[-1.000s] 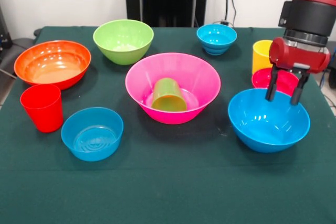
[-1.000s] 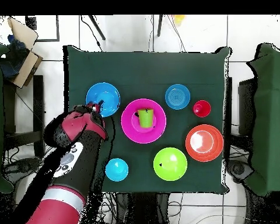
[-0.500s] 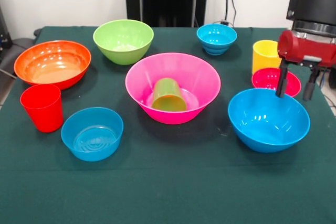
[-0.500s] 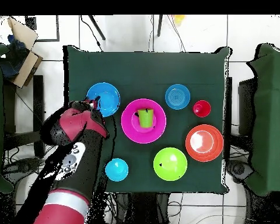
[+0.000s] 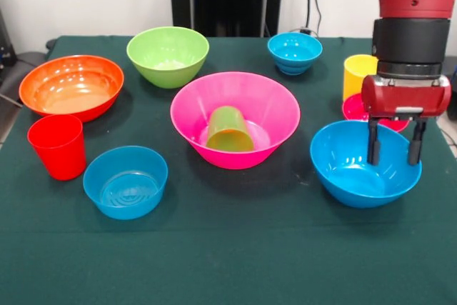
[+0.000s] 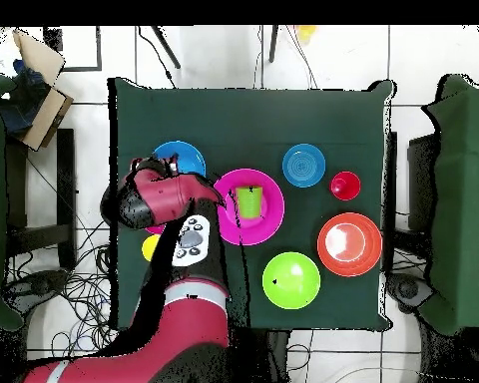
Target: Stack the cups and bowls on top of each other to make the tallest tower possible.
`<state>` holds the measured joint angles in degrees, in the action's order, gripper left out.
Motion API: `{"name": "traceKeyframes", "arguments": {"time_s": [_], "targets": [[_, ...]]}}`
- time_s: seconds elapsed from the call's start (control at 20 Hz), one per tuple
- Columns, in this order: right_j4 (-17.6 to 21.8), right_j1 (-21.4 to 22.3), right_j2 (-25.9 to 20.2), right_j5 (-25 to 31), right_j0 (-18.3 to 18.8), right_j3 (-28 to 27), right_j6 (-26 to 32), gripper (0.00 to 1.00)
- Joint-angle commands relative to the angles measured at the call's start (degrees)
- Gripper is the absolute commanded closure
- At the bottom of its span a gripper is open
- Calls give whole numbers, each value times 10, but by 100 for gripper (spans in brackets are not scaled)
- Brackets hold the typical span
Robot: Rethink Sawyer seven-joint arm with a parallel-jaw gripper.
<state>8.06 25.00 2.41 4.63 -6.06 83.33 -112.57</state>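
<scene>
Tool over the large blue bowl, empty and spread wide

Toward the counter's near edge sit the translucent blue bowl (image 5: 126, 181) and red cup (image 5: 57, 146). By the right edge, the tool (image 5: 391, 161) hangs inside the large blue bowl (image 5: 357, 169), prongs apart, gripping nothing. Mid-counter, the green cup (image 5: 228, 129) lies tipped in the pink bowl (image 5: 235, 105). Farther back: magenta bowl (image 5: 353, 108), yellow cup (image 5: 357, 73), orange bowl (image 5: 71, 86), lime bowl (image 5: 168, 53), cyan bowl (image 5: 294, 51).
</scene>
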Motion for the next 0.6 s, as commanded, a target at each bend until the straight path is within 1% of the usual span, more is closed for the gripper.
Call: {"name": "traceKeyframes", "arguments": {"time_s": [0.05,0.35,0.45,0.6], "targets": [[58,-12,-101,-14,-1,38,3,0],[57,-44,-55,-16,-31,-2,-17,0],[53,-48,-44,-17,-39,-7,-22,0],[50,-39,-44,-10,-41,2,-25,0]]}}
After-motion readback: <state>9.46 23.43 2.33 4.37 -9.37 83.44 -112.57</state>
